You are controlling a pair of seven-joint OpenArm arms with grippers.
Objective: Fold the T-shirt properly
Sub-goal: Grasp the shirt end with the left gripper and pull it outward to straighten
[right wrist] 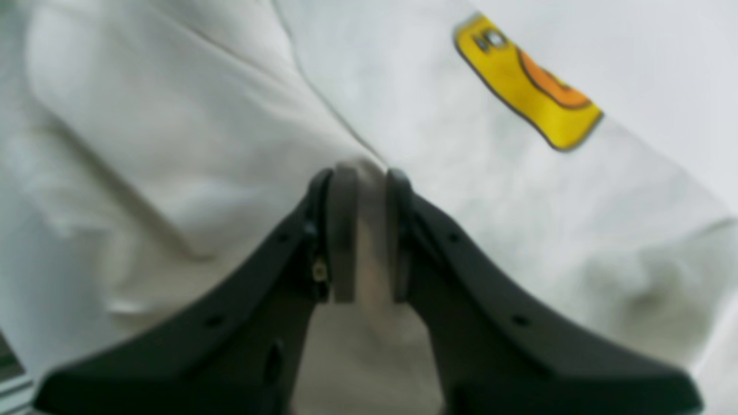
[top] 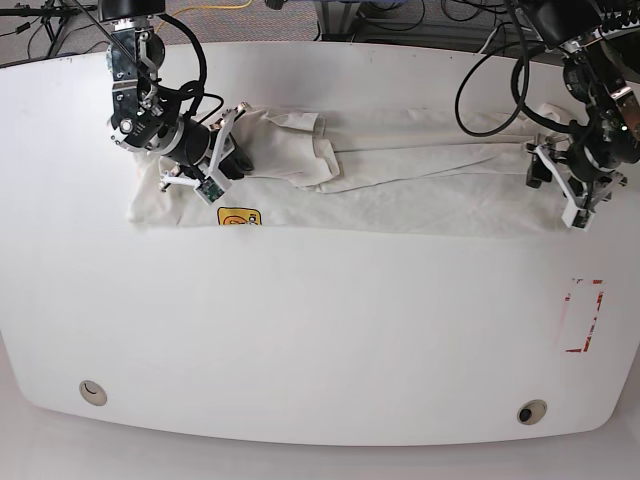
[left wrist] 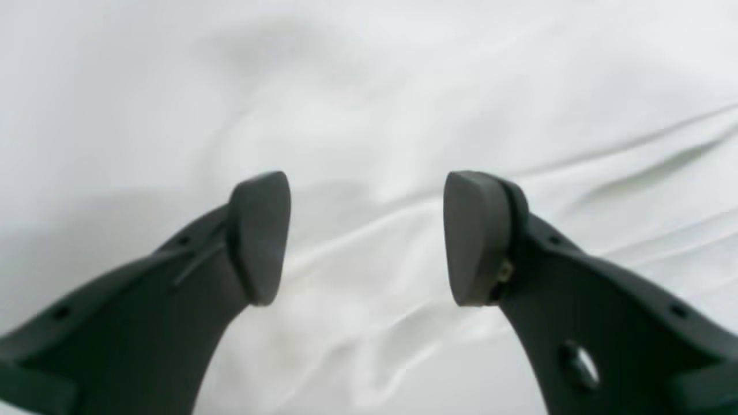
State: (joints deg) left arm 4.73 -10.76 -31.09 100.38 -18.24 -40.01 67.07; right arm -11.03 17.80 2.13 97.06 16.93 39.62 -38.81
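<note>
Dark, hole-studded hands (left wrist: 366,239) with grey pads (left wrist: 260,236)

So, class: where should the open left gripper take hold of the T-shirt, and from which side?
The left gripper hangs open over the T-shirt, which lies stretched in a long band. Probably best to grip the band's end edge, coming from above and pinching a raised wrinkle, since flat cloth gives the jaws nothing to close on.

A robotics lab: white worktable (top: 300,320), tangled cables (top: 400,15) behind, red tape marker (top: 582,315).

Yellow label (right wrist: 527,86) blurred; T-shirt (top: 400,170) graphic, lettering hidden in folds
</note>
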